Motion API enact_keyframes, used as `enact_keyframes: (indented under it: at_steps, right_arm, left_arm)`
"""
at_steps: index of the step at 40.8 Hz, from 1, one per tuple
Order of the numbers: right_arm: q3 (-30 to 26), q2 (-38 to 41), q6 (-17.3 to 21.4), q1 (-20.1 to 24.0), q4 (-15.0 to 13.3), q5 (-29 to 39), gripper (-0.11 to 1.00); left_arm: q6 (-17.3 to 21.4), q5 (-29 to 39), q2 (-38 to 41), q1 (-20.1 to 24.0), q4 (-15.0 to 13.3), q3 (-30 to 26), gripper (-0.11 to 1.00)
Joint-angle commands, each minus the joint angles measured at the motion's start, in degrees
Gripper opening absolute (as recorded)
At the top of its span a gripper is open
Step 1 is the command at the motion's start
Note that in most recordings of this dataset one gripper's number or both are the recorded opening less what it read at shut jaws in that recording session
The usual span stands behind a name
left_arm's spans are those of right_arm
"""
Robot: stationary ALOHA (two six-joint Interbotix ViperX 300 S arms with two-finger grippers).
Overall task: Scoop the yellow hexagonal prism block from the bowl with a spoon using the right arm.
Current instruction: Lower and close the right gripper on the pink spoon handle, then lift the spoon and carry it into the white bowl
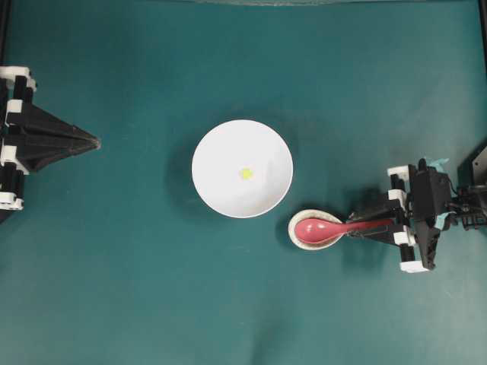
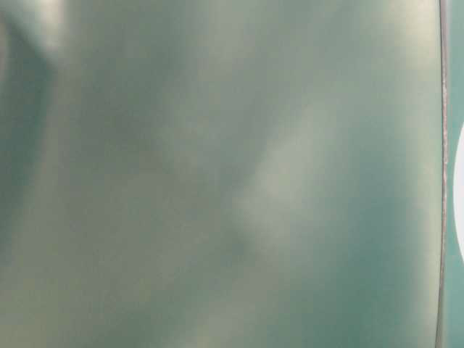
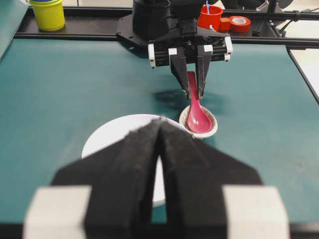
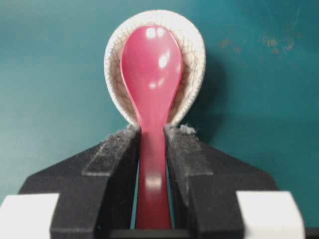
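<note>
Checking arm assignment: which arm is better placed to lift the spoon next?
Right. Its gripper already has its jaws on either side of the spoon handle, scoop lying in the spoon rest beside the bowl. The left gripper sits shut at the left edge.

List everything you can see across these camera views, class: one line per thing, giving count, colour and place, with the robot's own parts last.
bowl: one, glossy white, mid-table.
yellow block: one, tiny, inside the bowl.
spoon: one, pink-red, scoop lying in the spoon rest.
spoon rest: one, crackled off-white, right of the bowl.
cup: one, yellow, beyond the table's far edge.
tape roll: one, red, same far edge.
left gripper: one, black, left of the table, shut.
right gripper: one, black, jaws around the spoon's handle.
</note>
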Motion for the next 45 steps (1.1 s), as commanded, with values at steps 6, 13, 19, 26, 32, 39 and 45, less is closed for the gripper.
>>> enact_keyframes:
  at_steps: [6,13,19,26,32,39,45]
  right_arm:
    - [-1.1,-6.6,-0.7,-0.4,0.0,3.3,0.22]
    - [-3.1,-14.9,-2.6,-1.8,0.0,12.4,0.22]
    - [-7.0,-22.7,-5.2,-4.1,0.0,24.6,0.22]
    - [-13.1,-28.0,-6.9,-9.1,-0.2,39.0,0.22]
    - [-18.6,-29.6,-7.9,-14.9,-1.1,51.0,0.22]
    - [-23.1,-28.5,-8.1,-20.4,-2.5,60.7,0.22]
    - [-27.4,-26.1,-8.1,-23.2,-3.6,66.6,0.22]
  left_arm:
    - [-0.1,0.7,0.4,0.1,0.2,-1.3,-0.01]
    - [0.5,1.7,0.2,0.1,0.2,-1.4,-0.01]
    - [0.5,1.7,0.3,0.1,0.2,-1.4,-0.01]
    - [0.4,1.7,0.1,0.1,0.2,-1.4,-0.01]
    - [0.4,1.7,0.1,0.1,0.2,-1.4,-0.01]
    - [0.4,1.7,0.2,0.1,0.2,-1.4,-0.01]
    - [0.4,1.7,0.3,0.1,0.2,-1.4,-0.01]
